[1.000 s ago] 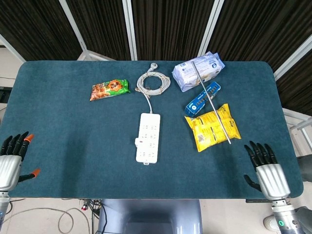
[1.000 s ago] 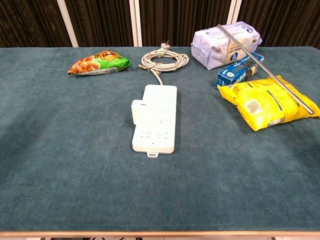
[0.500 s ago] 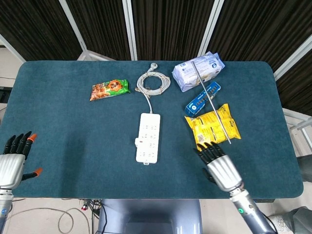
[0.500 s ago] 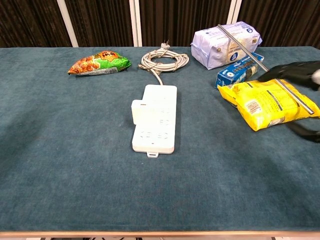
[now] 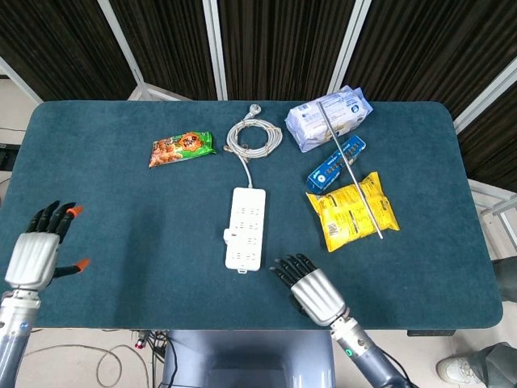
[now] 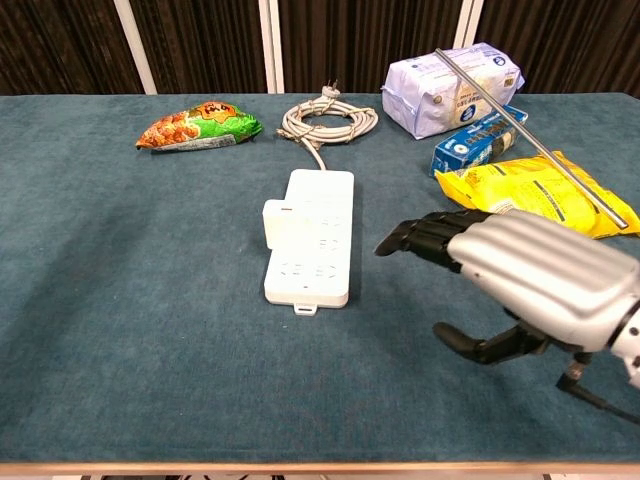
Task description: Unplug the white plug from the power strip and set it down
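Hovering over the bench's near edge, the right hand holds nothing, its dark fingers stretched out and spread toward the power strip, with the thumb set apart below; it stands just to the right of the strip's near end and touches neither it nor the plug. The white plug sits seated in the strip's left side, roughly halfway along its length, sticking out past the left edge. The strip lies lengthwise near the middle of the bench, and its grey cable runs from the far end into a loose coil toward the far edge. The left hand shows only in the head view, at the bench's near left corner, empty as well, its orange-tipped fingers spread. To the right of the strip lies a yellow snack bag, and a thin metal rod rests slantwise across it, across a blue box beyond it, and across a pale blue-white packet near the far edge. An orange and green snack bag lies left of the cable coil, well apart from both hands.
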Available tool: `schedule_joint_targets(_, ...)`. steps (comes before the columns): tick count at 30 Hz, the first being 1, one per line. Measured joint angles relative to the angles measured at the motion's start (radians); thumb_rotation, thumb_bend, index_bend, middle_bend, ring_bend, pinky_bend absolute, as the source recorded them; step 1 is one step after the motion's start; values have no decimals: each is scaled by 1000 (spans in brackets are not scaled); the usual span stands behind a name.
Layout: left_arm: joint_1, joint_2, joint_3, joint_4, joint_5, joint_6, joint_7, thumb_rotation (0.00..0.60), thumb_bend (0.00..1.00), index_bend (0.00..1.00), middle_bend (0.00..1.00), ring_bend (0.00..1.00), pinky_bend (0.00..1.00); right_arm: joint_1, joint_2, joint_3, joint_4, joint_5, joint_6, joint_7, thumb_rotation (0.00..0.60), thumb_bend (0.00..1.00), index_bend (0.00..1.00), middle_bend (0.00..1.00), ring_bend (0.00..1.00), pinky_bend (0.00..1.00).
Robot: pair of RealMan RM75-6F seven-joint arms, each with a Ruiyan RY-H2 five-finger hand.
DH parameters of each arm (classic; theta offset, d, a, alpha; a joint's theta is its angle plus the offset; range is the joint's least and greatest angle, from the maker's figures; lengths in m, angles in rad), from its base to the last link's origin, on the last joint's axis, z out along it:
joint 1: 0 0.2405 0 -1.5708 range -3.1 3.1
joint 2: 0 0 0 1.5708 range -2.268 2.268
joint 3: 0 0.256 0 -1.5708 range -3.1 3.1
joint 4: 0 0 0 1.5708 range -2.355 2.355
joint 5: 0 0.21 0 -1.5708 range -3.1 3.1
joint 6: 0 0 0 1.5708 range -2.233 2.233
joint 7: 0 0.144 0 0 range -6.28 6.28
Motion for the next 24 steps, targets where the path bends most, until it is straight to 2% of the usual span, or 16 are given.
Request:
schedule_joint_targets(6,-117,2,-65,-74,-82,-120,105,600,23,198,179,64,145,12,-36,1,6,25,-12,-17,600,503,167,169,147,188)
schedule_joint_targets(11,-210,-31,-111,-104,-173,-186,207,600,40,202,185,64,149,23,-64,1,12,48,-23,-27,600,503,167,169,148,188)
schedule_joint_targets(24,-424,-167,-172,-92,-386,-284,392,600,67,211,203,76,155,59,-129,30,50,113,-46,-28,600,504,168,169,147,188)
